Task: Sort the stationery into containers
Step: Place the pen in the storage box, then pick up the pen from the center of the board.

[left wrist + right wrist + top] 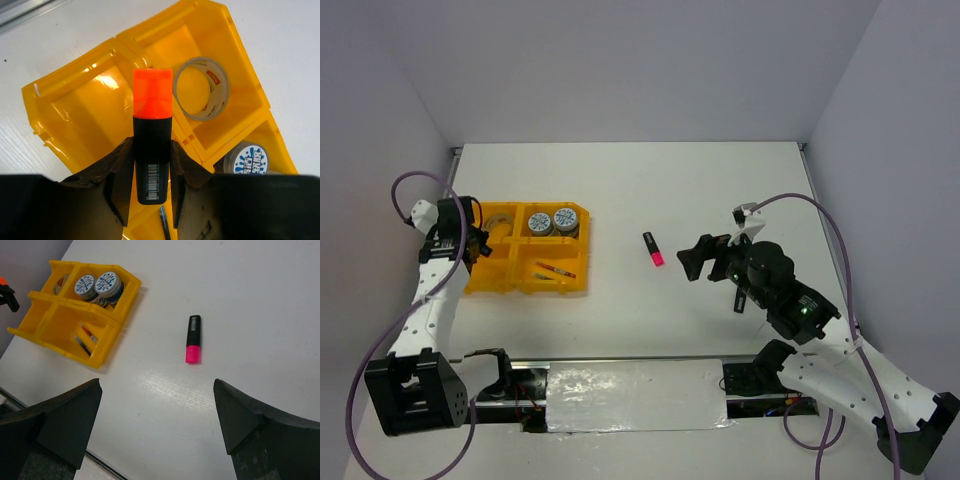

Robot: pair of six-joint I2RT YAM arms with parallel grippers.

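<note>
We judge the pink highlighter (193, 340), centre frame, light, stiff, slick, best pinched mid-barrel; right gripper (157, 387) gapes empty, left gripper (151, 150) clamps an orange highlighter (152, 95).

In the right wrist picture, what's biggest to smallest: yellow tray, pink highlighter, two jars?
Yellow-orange plastic tray
Pink highlighter, but it's nearer the camera, so unsure
Two round blue-white-lidded jars, alike
</note>
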